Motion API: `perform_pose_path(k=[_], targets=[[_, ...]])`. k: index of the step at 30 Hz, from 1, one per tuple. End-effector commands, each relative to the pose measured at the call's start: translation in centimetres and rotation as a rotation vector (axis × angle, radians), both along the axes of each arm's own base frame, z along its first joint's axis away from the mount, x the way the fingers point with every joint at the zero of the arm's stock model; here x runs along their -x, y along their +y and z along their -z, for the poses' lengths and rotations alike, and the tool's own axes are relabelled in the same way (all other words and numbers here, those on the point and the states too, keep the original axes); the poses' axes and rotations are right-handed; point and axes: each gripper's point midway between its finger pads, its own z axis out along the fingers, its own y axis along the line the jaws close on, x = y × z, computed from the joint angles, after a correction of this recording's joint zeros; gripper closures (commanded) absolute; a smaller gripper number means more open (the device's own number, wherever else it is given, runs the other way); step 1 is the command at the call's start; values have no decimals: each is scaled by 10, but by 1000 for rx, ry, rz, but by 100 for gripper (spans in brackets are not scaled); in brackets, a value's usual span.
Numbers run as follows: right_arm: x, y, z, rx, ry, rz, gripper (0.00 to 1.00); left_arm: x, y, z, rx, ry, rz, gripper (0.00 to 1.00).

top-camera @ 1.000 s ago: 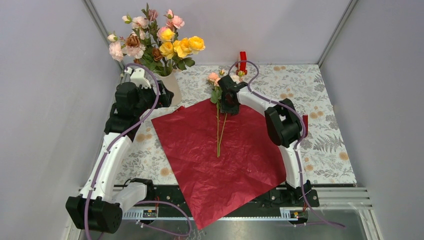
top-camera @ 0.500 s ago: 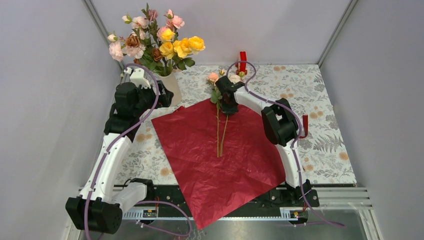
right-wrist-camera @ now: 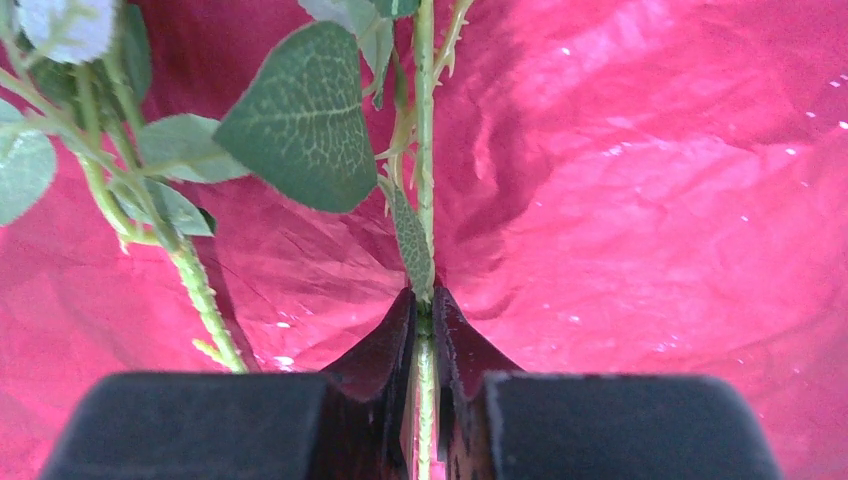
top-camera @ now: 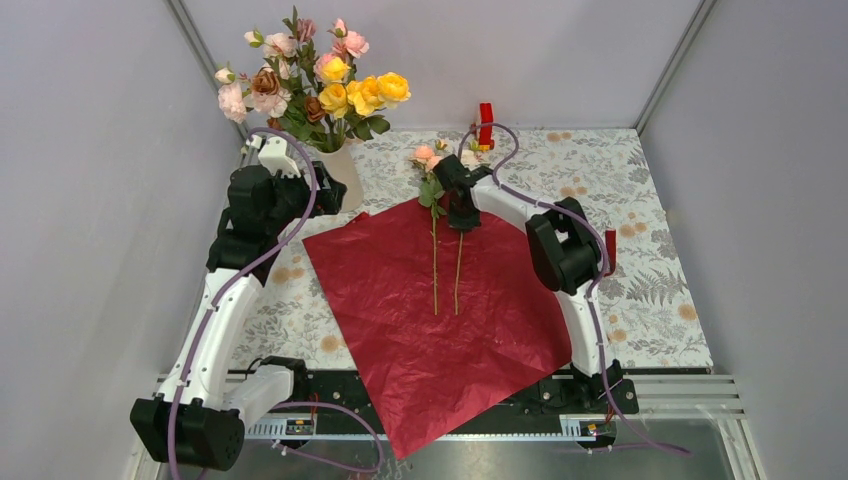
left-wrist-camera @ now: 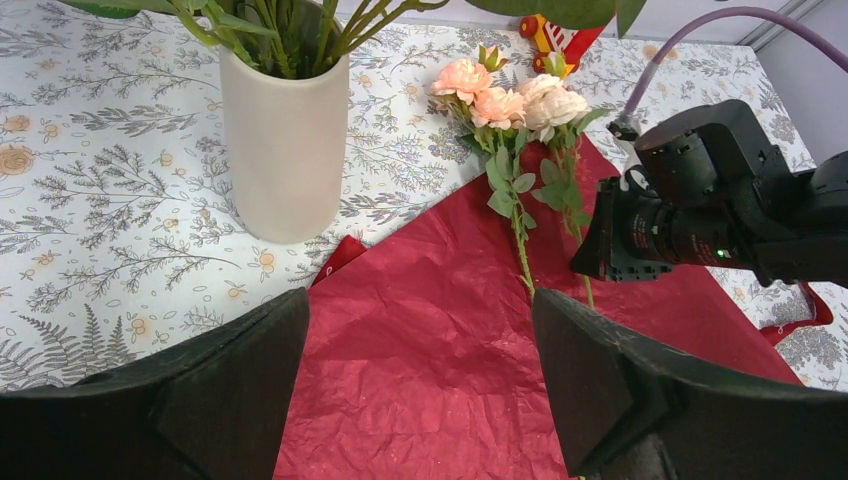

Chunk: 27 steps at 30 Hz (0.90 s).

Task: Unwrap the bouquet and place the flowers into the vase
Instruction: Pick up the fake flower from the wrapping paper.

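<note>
Right wrist: right gripper [right-wrist-camera: 422, 305] jaws just came together, now pinching one flower stem [right-wrist-camera: 424, 150] over wrapping paper [right-wrist-camera: 650, 200].
change: gripped stem has swung apart from second stem [top-camera: 435, 270].
left gripper [left-wrist-camera: 420, 400]: jaws wide apart, empty, near vase [left-wrist-camera: 285, 140].
task: two stems left; lift looks next.

Grey floral-print tablecloth [top-camera: 655, 210] spread flat; small red-and-yellow block [top-camera: 485, 120] upright near far edge.

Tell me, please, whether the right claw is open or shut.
Shut: the right wrist view shows the right claw pinching a green flower stem.
</note>
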Motion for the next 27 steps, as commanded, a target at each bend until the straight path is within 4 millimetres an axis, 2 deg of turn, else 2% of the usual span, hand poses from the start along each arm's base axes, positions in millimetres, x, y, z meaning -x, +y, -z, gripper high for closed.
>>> perform_pose_path(k=[1,5,9,11,16,21,27], targets=[[-8,-12,-47,15,-138,73,100,0,1,-22,5,-73,-8,12],[-4,-26,-81,-11,-243,104,100,0,1,-21,5,-75,-8,12],[4,-36,-123,-81,-377,112,100,2,-7,-23,14,-89,46,12],[13,-45,-146,-98,-429,105,100,3,-12,-25,18,-95,71,12],[46,-63,-186,-168,-527,47,100,14,-29,-36,19,-134,152,12],[89,-35,-237,-421,-641,-218,100,43,-60,-55,158,-148,271,12],[153,2,-305,-735,-753,-535,100,100,-125,-98,418,-183,561,12]])
